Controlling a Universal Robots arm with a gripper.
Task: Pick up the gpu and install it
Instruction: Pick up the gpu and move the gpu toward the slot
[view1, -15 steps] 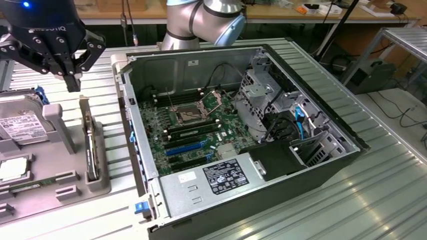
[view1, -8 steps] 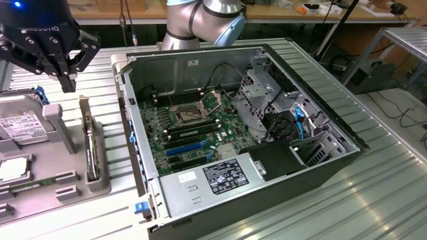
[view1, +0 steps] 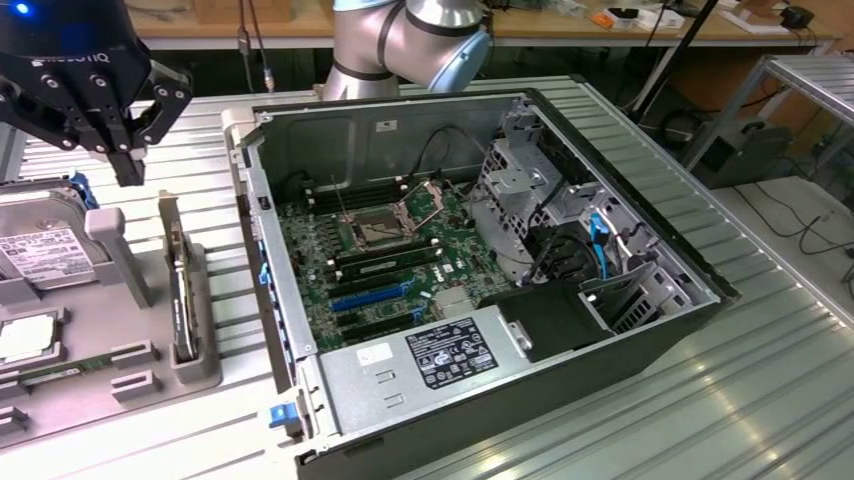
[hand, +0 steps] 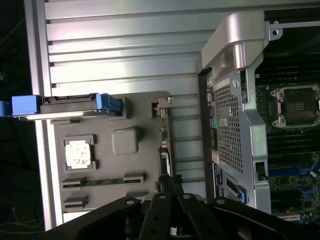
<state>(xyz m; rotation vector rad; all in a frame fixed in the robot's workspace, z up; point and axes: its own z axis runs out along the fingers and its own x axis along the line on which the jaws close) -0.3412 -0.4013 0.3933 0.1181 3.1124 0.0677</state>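
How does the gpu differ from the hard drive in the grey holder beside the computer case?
The gpu is a thin card; the hard drive is a thicker box. The hard drive has a white label and blue rails; the gpu shows neither. The gpu stands nearer the computer case than the hard drive. Both stand on edge in the grey holder.

Green motherboard (view1: 320, 255), black gripper (view1: 130, 172), grey holder (view1: 100, 340)
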